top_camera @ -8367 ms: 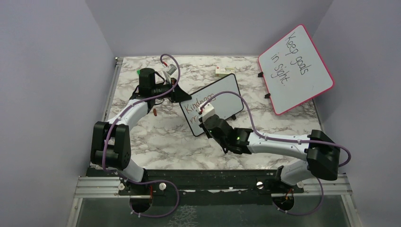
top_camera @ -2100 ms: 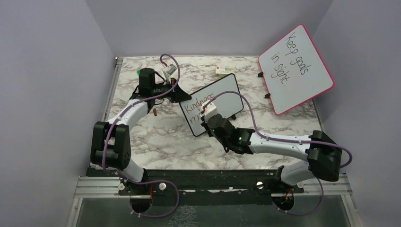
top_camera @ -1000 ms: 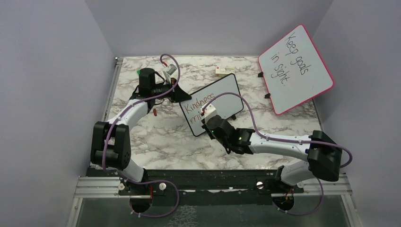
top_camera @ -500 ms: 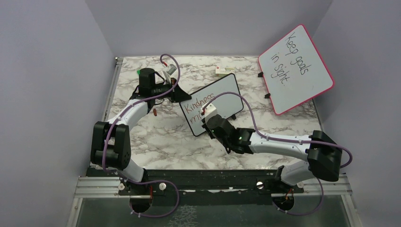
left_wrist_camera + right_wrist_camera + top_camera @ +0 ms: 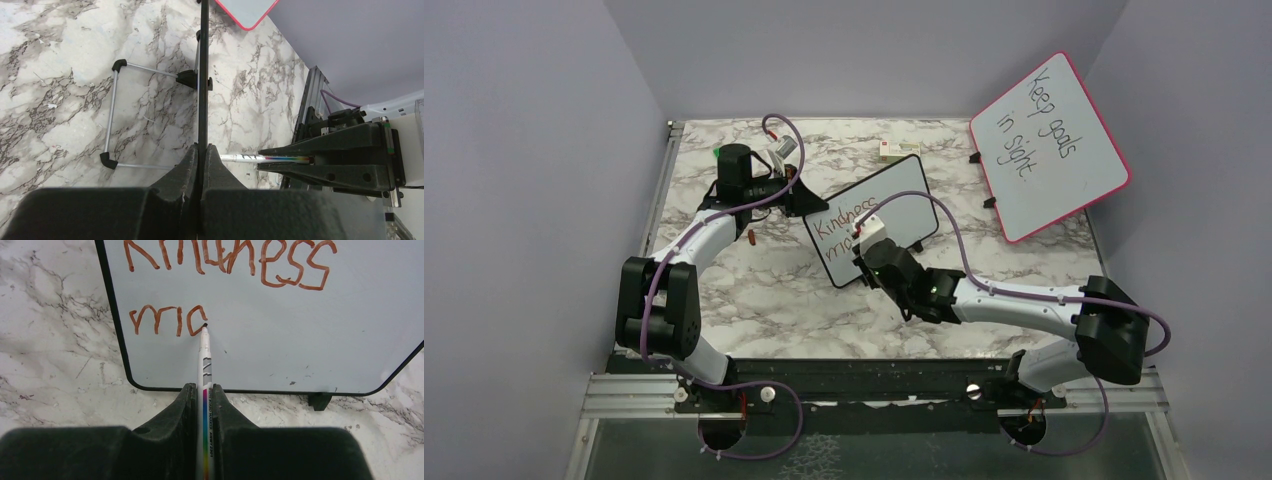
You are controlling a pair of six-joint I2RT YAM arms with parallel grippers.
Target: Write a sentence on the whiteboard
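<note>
One word finished, second begun: sentence [image 5: 170, 320] reads "Kindness ma" | whiteboard [image 5: 894, 195] stands propped on table [image 5: 764, 290], left jaws clamped on its frame | right jaws pinch marker [image 5: 205, 365], tip on board | risk, I judge: hard push tips board or slips marker in jaws

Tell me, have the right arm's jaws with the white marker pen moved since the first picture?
Yes. The right arm, jaws shut on the white marker pen, crept slightly right along the small black-framed whiteboard, which stayed put.
</note>
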